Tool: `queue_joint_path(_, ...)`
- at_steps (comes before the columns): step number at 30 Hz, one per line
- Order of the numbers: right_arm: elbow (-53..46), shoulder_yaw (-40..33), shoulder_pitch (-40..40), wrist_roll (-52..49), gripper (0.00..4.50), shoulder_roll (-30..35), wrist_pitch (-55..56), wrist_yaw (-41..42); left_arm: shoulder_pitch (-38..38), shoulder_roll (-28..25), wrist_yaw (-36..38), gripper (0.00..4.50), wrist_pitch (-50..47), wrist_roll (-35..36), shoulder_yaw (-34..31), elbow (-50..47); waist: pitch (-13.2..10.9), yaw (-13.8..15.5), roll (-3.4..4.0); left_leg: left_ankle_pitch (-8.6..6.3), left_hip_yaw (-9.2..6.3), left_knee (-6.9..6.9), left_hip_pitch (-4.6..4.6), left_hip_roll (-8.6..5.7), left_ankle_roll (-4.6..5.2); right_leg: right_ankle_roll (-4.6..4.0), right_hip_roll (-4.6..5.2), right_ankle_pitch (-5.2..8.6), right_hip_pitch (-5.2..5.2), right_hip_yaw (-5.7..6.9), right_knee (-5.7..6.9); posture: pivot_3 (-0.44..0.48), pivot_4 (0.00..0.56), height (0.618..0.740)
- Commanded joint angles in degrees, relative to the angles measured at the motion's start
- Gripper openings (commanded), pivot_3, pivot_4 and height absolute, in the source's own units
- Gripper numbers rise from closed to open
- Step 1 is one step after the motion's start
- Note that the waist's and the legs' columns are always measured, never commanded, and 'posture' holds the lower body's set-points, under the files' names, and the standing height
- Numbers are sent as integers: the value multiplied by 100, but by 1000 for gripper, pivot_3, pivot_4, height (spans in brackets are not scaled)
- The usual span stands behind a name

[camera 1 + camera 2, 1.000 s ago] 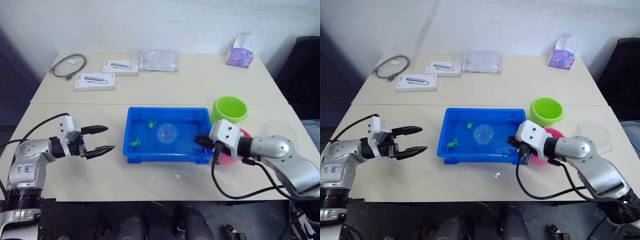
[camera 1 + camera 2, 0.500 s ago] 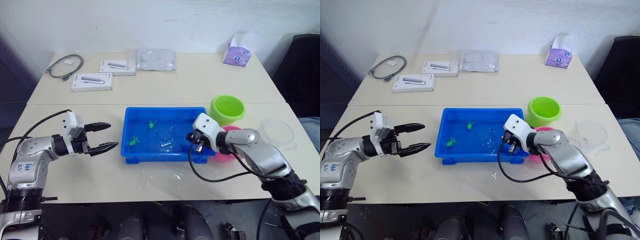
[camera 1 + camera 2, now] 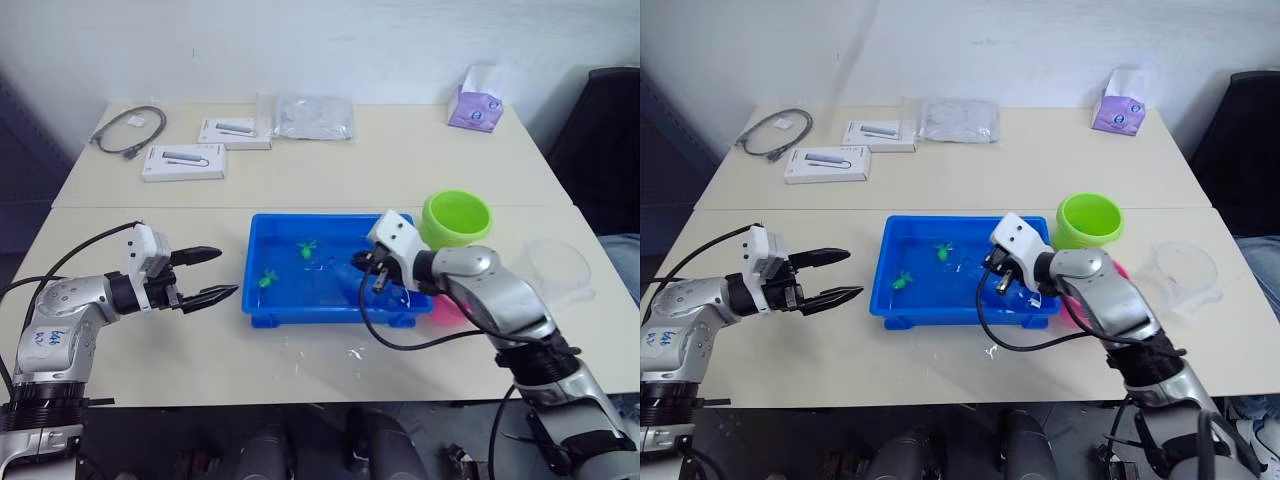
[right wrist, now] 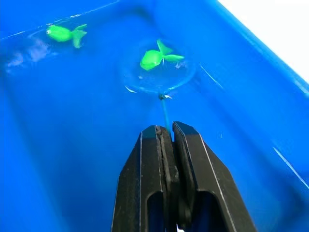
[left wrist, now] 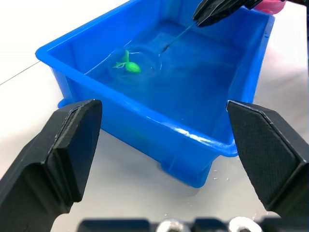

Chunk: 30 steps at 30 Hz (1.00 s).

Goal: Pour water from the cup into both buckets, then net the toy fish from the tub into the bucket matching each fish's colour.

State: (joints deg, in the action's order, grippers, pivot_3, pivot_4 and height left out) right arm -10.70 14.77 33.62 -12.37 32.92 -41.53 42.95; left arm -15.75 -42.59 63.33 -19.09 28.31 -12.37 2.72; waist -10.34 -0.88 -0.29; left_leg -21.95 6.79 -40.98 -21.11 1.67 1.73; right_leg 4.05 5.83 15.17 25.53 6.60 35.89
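Observation:
The blue tub holds water in the middle of the table. My right gripper reaches into it from the right and is shut on the net's thin handle. The net lies in the water with a green toy fish inside its ring. A second green fish floats near the tub's left wall. The lime green bucket stands at the tub's far right corner, and the pink bucket is mostly hidden behind my right arm. The clear cup stands farther right. My left gripper hovers open left of the tub.
Two flat white boxes, a grey cable and a clear plastic bag lie on the far half of the table. A purple tissue pack sits at the far right. Water drops lie in front of the tub.
My right gripper has moved left across the tub, carrying the net from the tub's middle to the far green fish. My left gripper has stayed open where it was.

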Motion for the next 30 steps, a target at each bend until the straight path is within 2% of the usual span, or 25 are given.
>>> queue_joint_path(1,-624,-605,-324,-345,0,229,299,267,-273,13,34,4417,-201,300,-33,-298,0,10,0,0,0,0,0,0,0,0,-1,0,0,0,0,0,150,740)
queue_joint_path(6,-1269,-1277,-1119,-843,0,531,578,651,-607,124,114,4417,-222,319,168,-294,0,59,0,0,5,0,4,-1,-1,2,-16,-1,-2,0,1,0,150,740)
queue_joint_path(11,-2010,-2244,-1869,-1473,0,618,356,497,-1084,416,190,4417,-41,268,357,-155,0,87,-1,0,7,-4,4,-3,0,4,-21,-3,-2,0,4,0,150,740)
queue_joint_path(15,-2260,-2813,-2203,-1812,0,586,294,305,-1434,722,161,4417,125,212,466,131,1,96,-2,0,8,-7,9,-4,0,6,-25,-4,-5,-1,6,0,150,740)
queue_joint_path(18,-2256,-3237,-2553,-1895,0,665,646,454,-1550,937,214,4417,269,134,604,304,1,103,-3,0,9,-6,8,-5,0,7,-27,-4,-5,0,5,0,150,740)
queue_joint_path(22,-1815,-3976,-3063,-1673,0,868,1433,723,-1608,1100,259,4417,373,82,726,462,1,114,-3,1,13,-6,8,-7,2,10,-33,-6,-5,10,2,0,150,740)
queue_joint_path(25,-1330,-4400,-3027,-1543,0,986,1832,583,-1678,1154,244,4417,397,73,729,528,1,112,-3,2,18,-9,10,-8,4,16,-33,-9,-5,11,2,0,150,740)
queue_joint_path(28,-703,-4578,-2933,-1136,0,1137,2398,420,-1709,1186,230,4417,388,79,739,535,1,103,-3,4,23,-10,19,-9,6,17,-32,-10,-7,5,5,0,150,740)
queue_joint_path(30,-149,-4473,-2860,-519,0,1376,3053,273,-1722,1217,236,4417,374,85,756,529,1,99,-3,4,24,-9,20,-9,6,17,-31,-10,-7,-1,6,0,150,740)
